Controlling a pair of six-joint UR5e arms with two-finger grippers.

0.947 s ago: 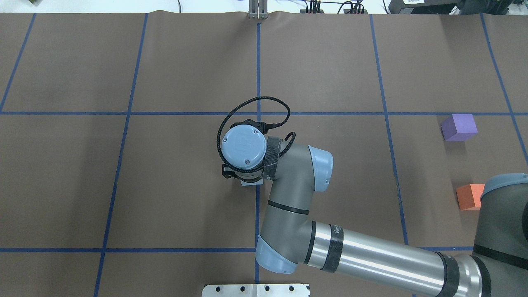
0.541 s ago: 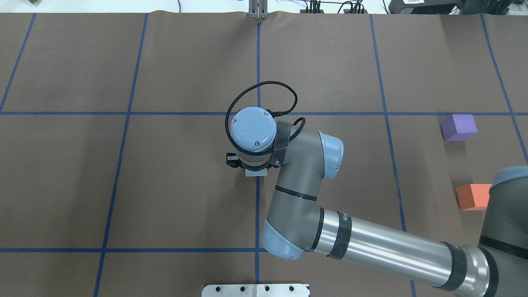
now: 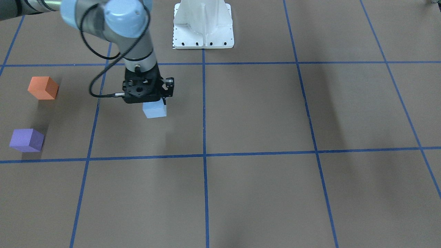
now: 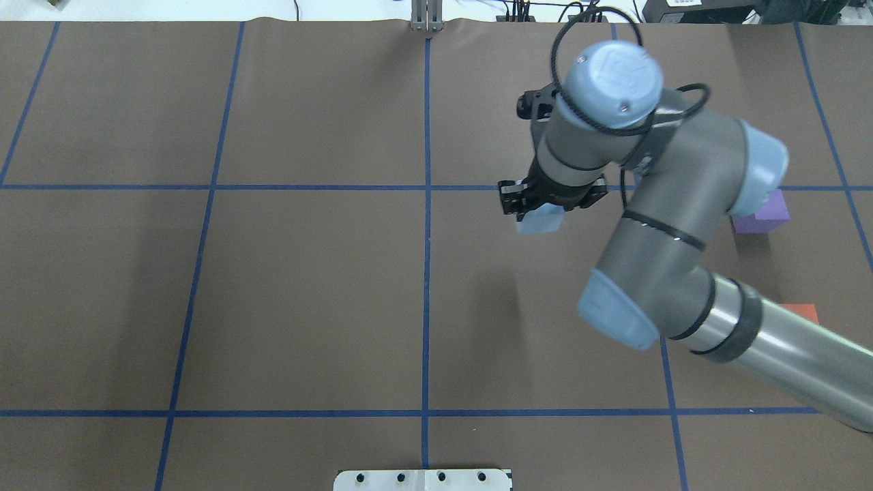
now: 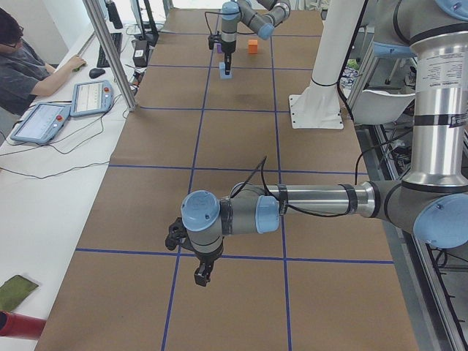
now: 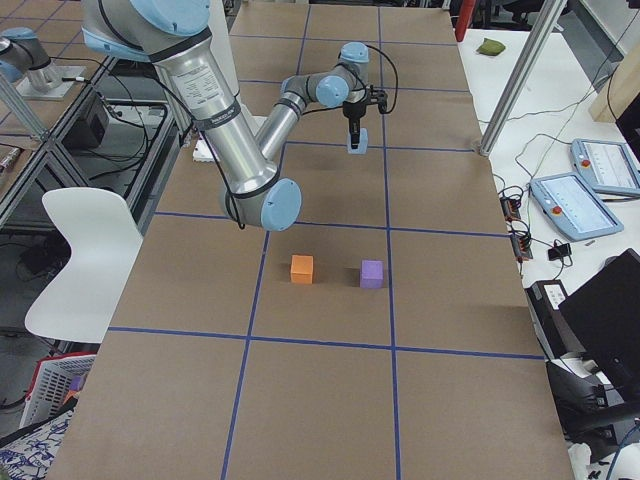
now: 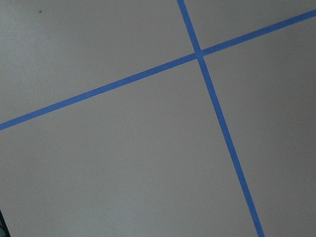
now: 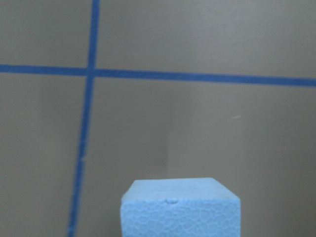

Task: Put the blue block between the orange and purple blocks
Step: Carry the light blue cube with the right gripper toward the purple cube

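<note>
Above the bench, right gripper pinches blue block, well apart from orange block and purple block.

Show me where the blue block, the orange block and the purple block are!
blue block (image 3: 155,111): front-facing view, on the side that faces the camera.
orange block (image 3: 42,88): front-facing view, at the middle of the block.
purple block (image 3: 27,140): front-facing view, at the middle of the block.

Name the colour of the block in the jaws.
Light blue block, best in right wrist view.
</note>
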